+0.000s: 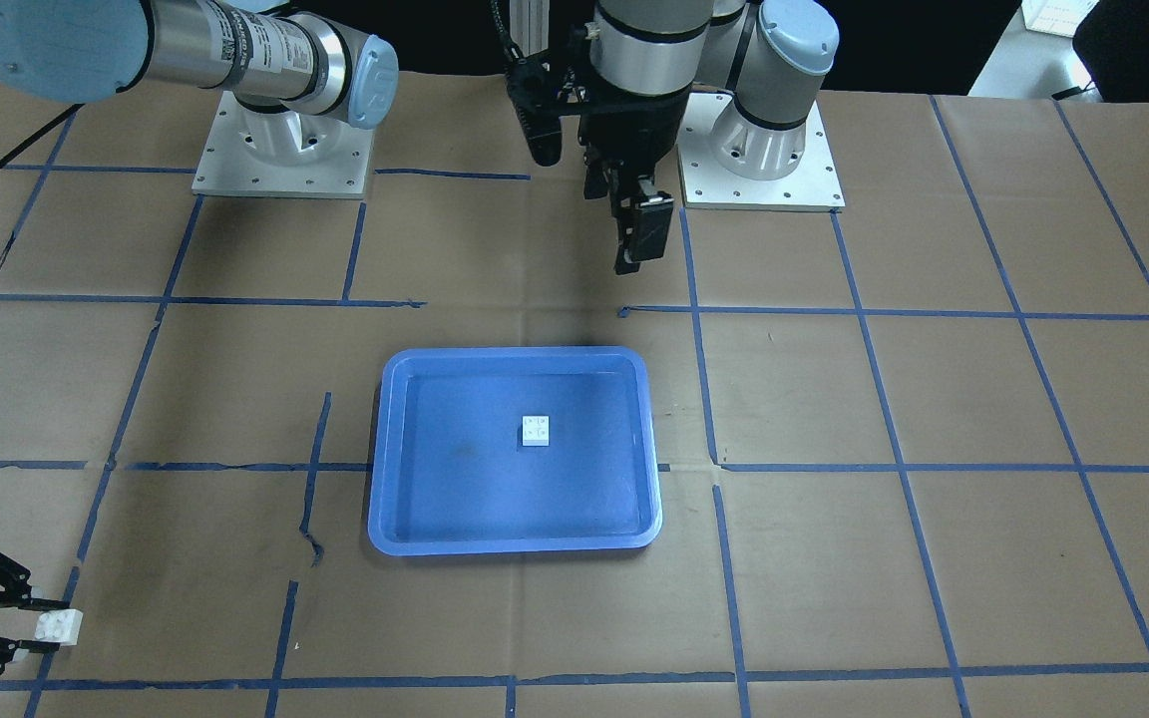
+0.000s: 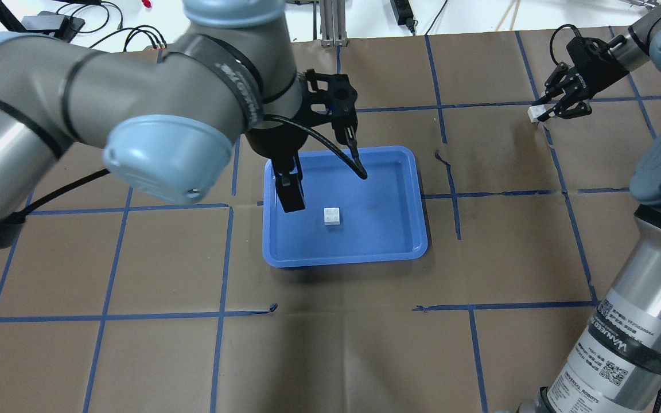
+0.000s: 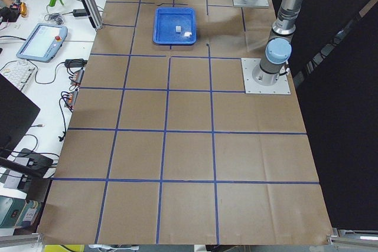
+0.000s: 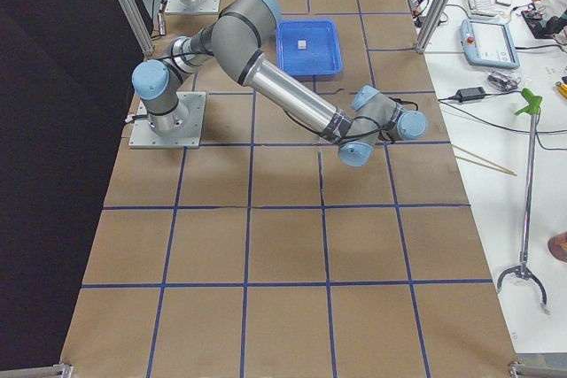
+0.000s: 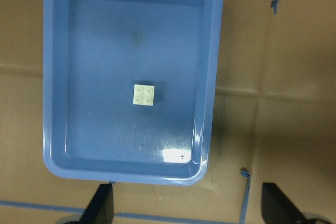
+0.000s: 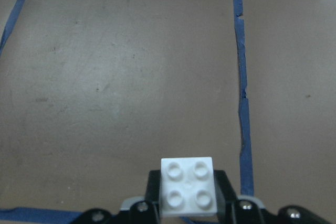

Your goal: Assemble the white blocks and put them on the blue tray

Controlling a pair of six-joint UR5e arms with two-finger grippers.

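The blue tray (image 2: 342, 259) lies at the table's middle, with one white four-stud block (image 2: 332, 215) on its floor near the centre. My left gripper (image 2: 326, 189) hangs above the tray's left part, open and empty. In the left wrist view the tray (image 5: 50, 103) and block (image 5: 144, 95) lie below, and my fingertips (image 5: 102, 205) stand wide apart at the bottom edge. My right gripper (image 2: 537, 113) is far right of the tray, over bare table, shut on a second white block (image 6: 188, 186). That held block also shows in the front view (image 1: 58, 626).
Brown paper with a blue tape grid (image 2: 457, 195) covers the table. The two arm bases (image 1: 285, 150) stand on white plates at the robot's edge. The right arm's long links cross the right side of the overhead view (image 2: 623, 321).
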